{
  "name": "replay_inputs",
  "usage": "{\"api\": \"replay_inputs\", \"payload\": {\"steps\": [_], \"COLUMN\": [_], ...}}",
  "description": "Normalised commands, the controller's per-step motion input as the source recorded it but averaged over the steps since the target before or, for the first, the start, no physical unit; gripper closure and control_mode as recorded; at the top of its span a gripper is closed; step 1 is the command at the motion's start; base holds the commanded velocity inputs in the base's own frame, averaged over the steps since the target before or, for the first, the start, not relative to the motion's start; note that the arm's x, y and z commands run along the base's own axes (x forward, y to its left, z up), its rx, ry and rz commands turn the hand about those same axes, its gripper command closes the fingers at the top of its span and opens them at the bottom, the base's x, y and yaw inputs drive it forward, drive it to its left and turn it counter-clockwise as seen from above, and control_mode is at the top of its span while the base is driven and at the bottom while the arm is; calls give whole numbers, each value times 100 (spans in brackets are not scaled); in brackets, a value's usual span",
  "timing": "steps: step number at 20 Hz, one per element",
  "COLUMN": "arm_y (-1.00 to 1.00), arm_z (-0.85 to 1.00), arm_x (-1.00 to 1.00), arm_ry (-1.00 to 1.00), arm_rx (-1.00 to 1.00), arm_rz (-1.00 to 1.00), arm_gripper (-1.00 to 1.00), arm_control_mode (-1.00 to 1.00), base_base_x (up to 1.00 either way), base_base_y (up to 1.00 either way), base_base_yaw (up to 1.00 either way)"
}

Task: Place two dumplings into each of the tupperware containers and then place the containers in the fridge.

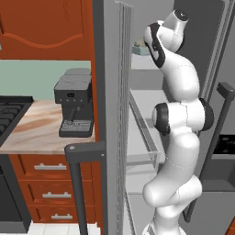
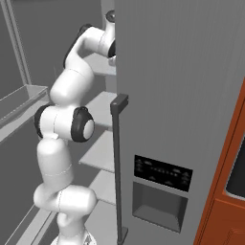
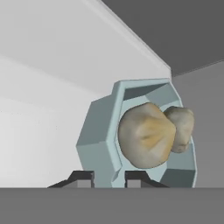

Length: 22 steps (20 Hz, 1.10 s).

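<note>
Grip: in the hand view your two dark fingertips point(image 3: 109, 177) stand close together at six o'clock, pinching the near wall of the light blue-grey cut-cornered tupperware tub point(image 3: 98, 140). You hold it by the rim, which I judge keeps the fingers out of the food.
Tub attitude: the tub's open face looks toward the hand camera because the camera sights along the gripper; whether the tub is level in the room you cannot tell from here.
Contents: two pale beige-tan crimped dumplings point(image 3: 146, 135) sit inside, touching each other, the larger-looking one near centre, the second at its two o'clock against the far wall. This tub has its share.
Location: behind the tub you see pale walls and a corner of the tall grey steel fridge point(image 2: 182, 95). In the left base view the white arm point(image 1: 179, 119) reaches up between the open doors toward the upper pale shelves point(image 1: 149, 98).
Support: whether the tub's base already rests on a shelf is not visible.
Other tub: the dark grey one is not something you can place from these views.
Next: set it flat before opening the fingers.
</note>
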Motion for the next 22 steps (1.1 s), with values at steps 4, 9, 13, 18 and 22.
{"api": "replay_inputs", "payload": {"steps": [4,9,13,18,22], "arm_y": [0,0,0,-1,-11], "arm_z": [-62,-33,0,0,0], "arm_x": [0,-1,0,6,3], "arm_ry": [-14,-5,0,0,0], "arm_rx": [0,0,0,0,0], "arm_rz": [0,0,0,0,0], "arm_gripper": [100,100,100,100,-100], "arm_control_mode": [-100,-100,-100,-100,-100], "base_base_x": [0,0,0,0,0], "base_base_y": [0,0,0,0,0], "base_base_yaw": [0,0,0,0,0]}}
